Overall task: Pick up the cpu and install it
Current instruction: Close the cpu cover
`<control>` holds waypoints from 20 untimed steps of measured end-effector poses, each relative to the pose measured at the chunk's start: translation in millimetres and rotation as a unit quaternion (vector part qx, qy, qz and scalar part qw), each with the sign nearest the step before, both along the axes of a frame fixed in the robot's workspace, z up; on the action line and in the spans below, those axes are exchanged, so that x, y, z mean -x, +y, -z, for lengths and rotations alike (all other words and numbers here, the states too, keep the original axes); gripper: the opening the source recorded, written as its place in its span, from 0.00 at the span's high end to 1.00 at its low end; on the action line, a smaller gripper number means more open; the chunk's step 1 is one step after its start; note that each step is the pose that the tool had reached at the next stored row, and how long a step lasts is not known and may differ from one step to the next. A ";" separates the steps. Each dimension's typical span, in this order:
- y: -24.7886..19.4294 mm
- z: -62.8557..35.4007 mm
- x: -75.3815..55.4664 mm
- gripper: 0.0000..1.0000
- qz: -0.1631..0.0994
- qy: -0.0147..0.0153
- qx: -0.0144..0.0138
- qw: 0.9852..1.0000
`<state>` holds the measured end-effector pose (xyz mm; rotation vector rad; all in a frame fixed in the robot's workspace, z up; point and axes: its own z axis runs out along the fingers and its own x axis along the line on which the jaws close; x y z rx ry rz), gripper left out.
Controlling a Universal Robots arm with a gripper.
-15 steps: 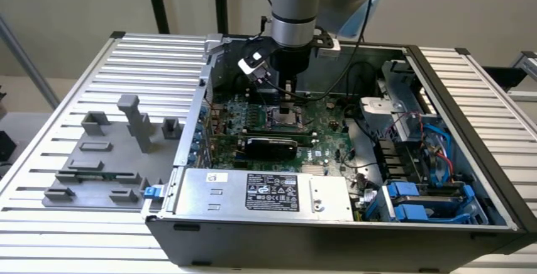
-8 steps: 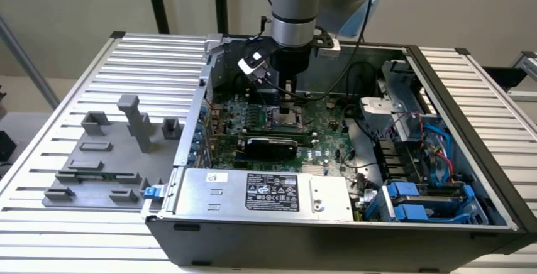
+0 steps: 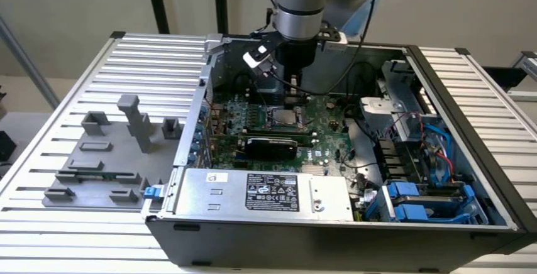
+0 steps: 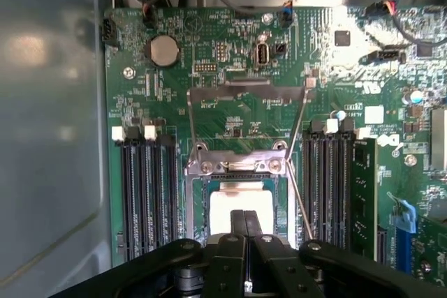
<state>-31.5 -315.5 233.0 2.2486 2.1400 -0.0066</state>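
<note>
The cpu [image 4: 241, 200], a pale silvery square, lies flat inside the socket frame [image 4: 197, 200] on the green motherboard [image 4: 174, 95]. The socket's metal load plate [image 4: 248, 92] is swung up and open behind it. My gripper [image 4: 244, 215] hangs directly over the cpu, its two black fingers pressed together, their tips over the chip's near half. Whether the tips touch the chip cannot be told. In the exterior view the gripper [image 3: 290, 101] reaches down into the open computer case [image 3: 470, 136], just above the cpu [image 3: 288, 119].
Black memory slots [image 4: 147, 193] flank the socket on both sides. A power supply [image 3: 260, 192] sits along the case's near wall, and drive bays with blue parts [image 3: 419, 202] and cables are at the exterior view's right. Grey fixture blocks [image 3: 109, 154] stand on the slatted table at its left.
</note>
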 end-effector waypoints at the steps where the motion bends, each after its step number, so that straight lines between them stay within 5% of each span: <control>1: -0.5 -3.4 -2.4 0.89 0.000 0.000 0.000 1.000; 9: -2.9 -21.8 -30.1 0.89 -0.001 0.004 -0.001 1.000; 20: -3.8 -30.2 -80.0 0.89 -0.003 0.009 -0.002 1.000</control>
